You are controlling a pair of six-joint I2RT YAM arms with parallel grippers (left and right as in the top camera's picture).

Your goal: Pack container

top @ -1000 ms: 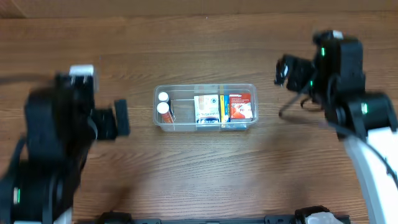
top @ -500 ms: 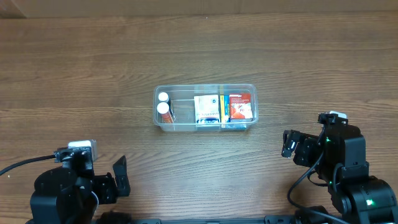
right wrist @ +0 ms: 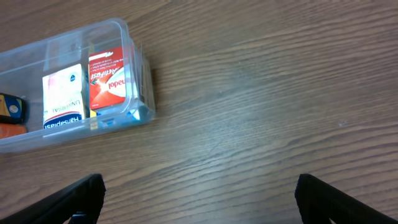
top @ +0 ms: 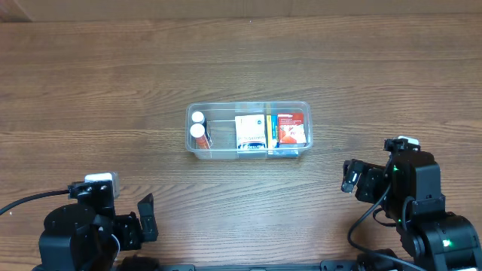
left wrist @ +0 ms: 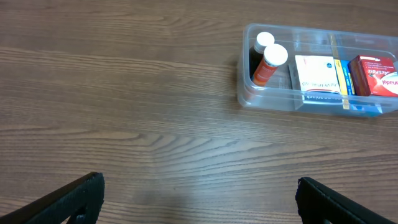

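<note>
The clear plastic container (top: 248,130) sits at the table's middle. It holds two white-capped bottles (top: 199,129) at its left end, a white box (top: 250,132) in the middle and a red box (top: 291,129) at its right end. It also shows in the left wrist view (left wrist: 317,70) and the right wrist view (right wrist: 74,87). My left gripper (top: 145,218) is open and empty at the near left, well away from the container. My right gripper (top: 349,177) is open and empty at the near right.
The wooden table (top: 241,60) stretches around the container. Both arm bases sit at the near edge. A pale strip runs along the far edge of the table.
Both arms have drawn back from beside the container to the near edge. Over the last half second they have hardly moved. The container's contents have not changed.
</note>
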